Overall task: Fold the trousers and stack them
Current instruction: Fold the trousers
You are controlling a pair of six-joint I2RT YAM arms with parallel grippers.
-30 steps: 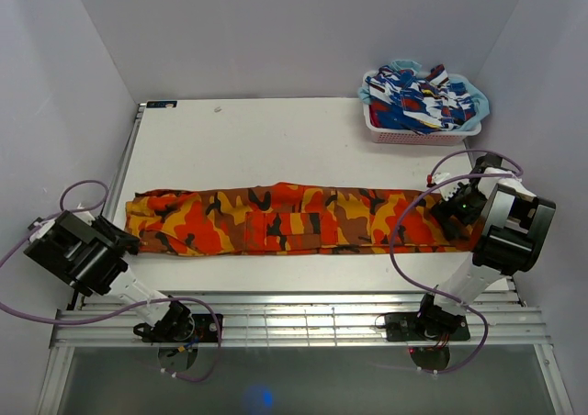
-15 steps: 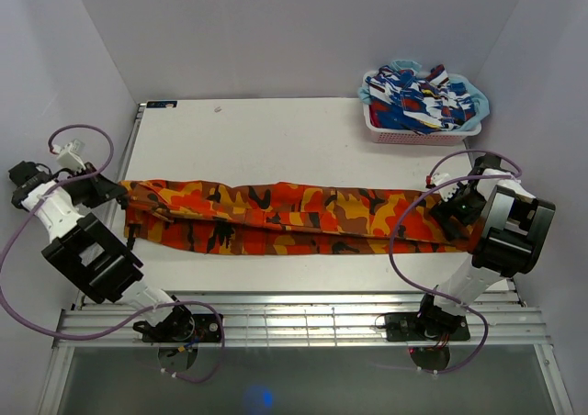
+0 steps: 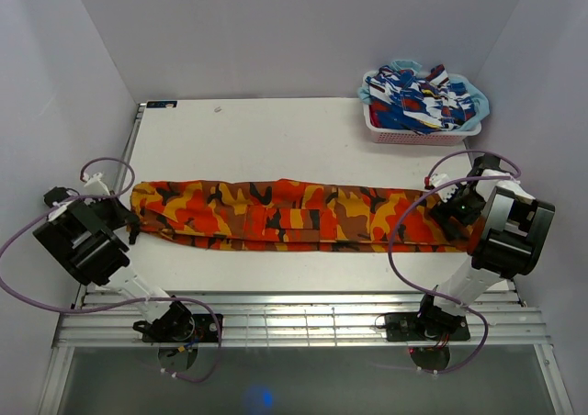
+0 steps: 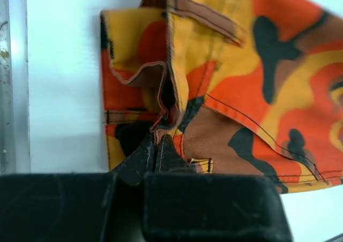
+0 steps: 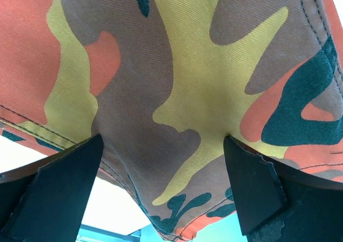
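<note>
We see the left tool (image 4: 157, 152) pinched shut on the left end of the trousers (image 3: 294, 215), while the right tool (image 5: 155, 186) stands wide open (gripping nothing) over their right end. They lie as a long band across the counter (image 3: 257, 140).

The right end of the trousers (image 3: 276, 218) is covered by the right gripper (image 3: 457, 213) in the top view. In both wrist views they are cut off at the edges.
</note>
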